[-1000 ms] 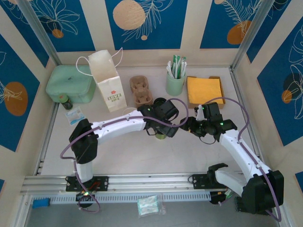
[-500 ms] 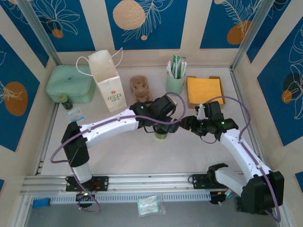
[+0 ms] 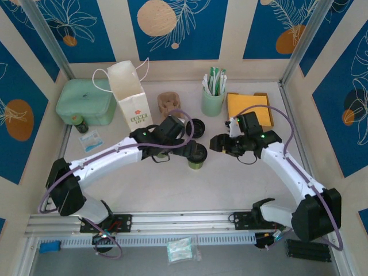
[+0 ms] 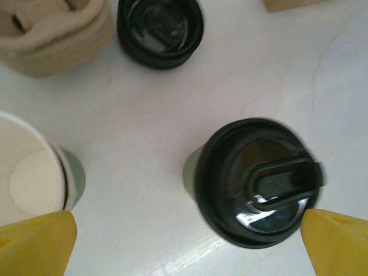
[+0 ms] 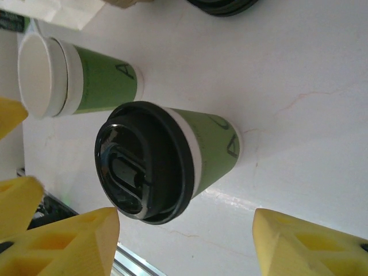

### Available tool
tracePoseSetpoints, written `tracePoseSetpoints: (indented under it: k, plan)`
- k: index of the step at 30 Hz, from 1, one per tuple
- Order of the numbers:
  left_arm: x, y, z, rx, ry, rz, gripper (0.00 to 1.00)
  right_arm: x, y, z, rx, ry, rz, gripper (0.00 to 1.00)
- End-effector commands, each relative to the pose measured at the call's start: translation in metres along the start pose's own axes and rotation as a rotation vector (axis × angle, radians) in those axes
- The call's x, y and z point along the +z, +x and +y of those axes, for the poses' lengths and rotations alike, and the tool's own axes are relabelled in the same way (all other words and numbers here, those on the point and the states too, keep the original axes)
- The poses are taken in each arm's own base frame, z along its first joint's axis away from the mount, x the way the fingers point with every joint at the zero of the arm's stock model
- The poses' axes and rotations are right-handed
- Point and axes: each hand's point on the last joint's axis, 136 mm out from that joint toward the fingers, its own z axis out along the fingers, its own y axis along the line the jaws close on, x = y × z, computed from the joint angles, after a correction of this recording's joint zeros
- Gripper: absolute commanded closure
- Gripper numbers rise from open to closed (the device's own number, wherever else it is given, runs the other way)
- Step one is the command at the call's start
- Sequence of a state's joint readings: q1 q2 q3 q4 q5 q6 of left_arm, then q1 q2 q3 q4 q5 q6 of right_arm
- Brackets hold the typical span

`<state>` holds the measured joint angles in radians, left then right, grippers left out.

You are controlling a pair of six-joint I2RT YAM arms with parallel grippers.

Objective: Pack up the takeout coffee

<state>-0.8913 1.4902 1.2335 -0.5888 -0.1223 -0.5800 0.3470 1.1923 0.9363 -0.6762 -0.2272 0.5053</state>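
The coffee stood upright on the white worktop, lid on, near the middle of the overhead frame. It was just below a loose lid. The left tool hung over it, spread wide. In that wrist view the coffee sat lower right, close to the finger in that corner, and a lidless cup sat at the left edge. The right tool was open too, its yellow fingers at the frame's bottom, either side of the coffee, gripping nothing. The bag stood upper left, well apart.
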Motion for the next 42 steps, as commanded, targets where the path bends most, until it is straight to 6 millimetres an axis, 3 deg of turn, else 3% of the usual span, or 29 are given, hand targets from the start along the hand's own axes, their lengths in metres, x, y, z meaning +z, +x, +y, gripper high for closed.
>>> tracePoseSetpoints:
  k: [1, 10, 28, 34, 42]
  plan:
    - [-0.001, 0.0, -0.007, -0.071, 0.089, -0.004, 0.01, 0.006, 0.001, 0.008, -0.055, 0.026, 0.035, 0.37]
    - [0.018, 0.008, -0.006, -0.081, 0.097, 0.026, 0.01, 0.026, -0.004, 0.008, -0.085, 0.086, 0.071, 0.37]
    - [0.039, 0.029, 0.02, -0.046, -0.023, 0.1, 0.01, 0.045, -0.003, -0.014, -0.064, 0.142, 0.098, 0.38]
    - [0.038, 0.028, 0.022, -0.022, -0.041, 0.096, 0.01, 0.046, 0.002, -0.018, -0.055, 0.144, 0.104, 0.38]
    - [0.022, 0.004, 0.002, -0.003, 0.043, 0.039, 0.01, 0.044, 0.002, -0.017, -0.053, 0.139, 0.099, 0.38]
